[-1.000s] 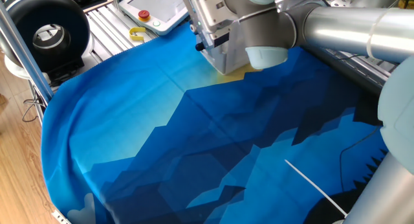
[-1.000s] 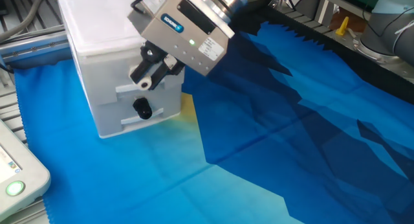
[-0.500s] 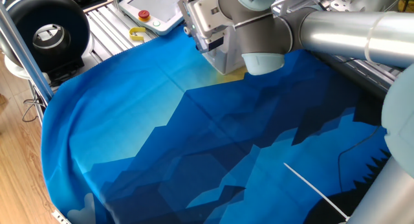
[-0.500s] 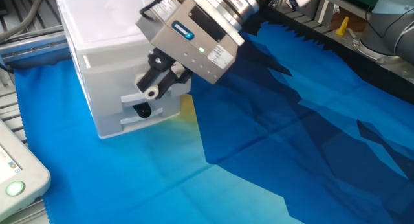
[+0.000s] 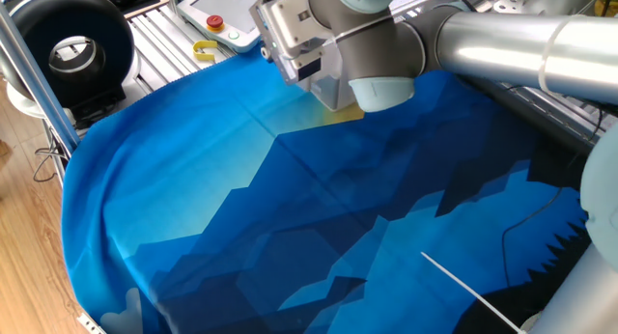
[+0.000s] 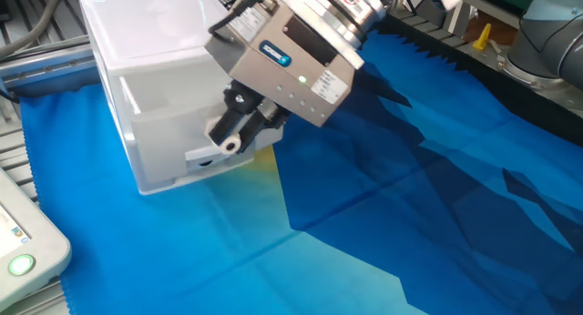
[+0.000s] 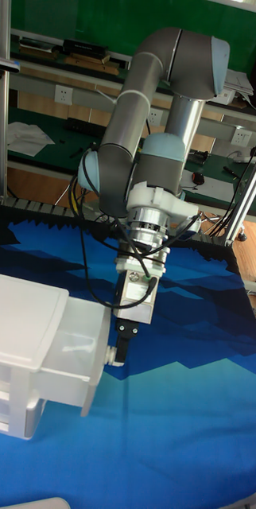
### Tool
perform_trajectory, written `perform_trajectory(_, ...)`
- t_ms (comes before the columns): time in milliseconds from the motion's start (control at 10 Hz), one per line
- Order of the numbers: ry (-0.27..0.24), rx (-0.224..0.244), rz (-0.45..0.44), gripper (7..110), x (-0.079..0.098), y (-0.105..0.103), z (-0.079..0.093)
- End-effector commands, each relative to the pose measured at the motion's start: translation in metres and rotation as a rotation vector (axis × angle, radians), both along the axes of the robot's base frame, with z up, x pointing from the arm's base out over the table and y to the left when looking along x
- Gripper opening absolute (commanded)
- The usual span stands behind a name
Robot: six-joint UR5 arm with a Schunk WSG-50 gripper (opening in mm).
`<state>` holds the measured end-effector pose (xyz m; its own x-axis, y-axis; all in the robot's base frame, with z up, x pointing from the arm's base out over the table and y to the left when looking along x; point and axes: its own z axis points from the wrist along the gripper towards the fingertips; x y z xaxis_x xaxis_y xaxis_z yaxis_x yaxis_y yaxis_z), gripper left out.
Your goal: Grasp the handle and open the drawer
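Note:
The drawer [image 6: 173, 124] is a pale grey-white plastic box unit at the left; its upper tray stands pulled partway out of the body [image 7: 17, 334]. My gripper [image 6: 226, 144] sits against the tray's front face [image 7: 95, 367], shut on the handle. The small black knob itself still shows a little below the black fingers [image 7: 120, 343]. In one fixed view the arm's wrist [image 5: 333, 30] hides the gripper, and only a sliver of the drawer [image 5: 333, 91] shows.
A blue patterned cloth [image 5: 290, 208] covers the table. A white pendant [image 5: 232, 11] with a red button and a yellow piece [image 5: 205, 52] lie at the far edge, a black round fan [image 5: 72, 49] beside them. A corner of the same pendant lies in front of the unit.
The gripper stayed shut and moved away from the unit, drawing the upper tray out. The knob, visible below the fingers earlier, still shows a little now.

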<state>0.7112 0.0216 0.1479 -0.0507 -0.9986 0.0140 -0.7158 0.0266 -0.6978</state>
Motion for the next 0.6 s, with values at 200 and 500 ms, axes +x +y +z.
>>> perform_trajectory(200, 0.006, 0.038, -0.003, 7, 0.000, 0.014, 0.003)
perform_trajectory(500, -0.003, 0.072, 0.009, 7, 0.002, 0.027, -0.003)
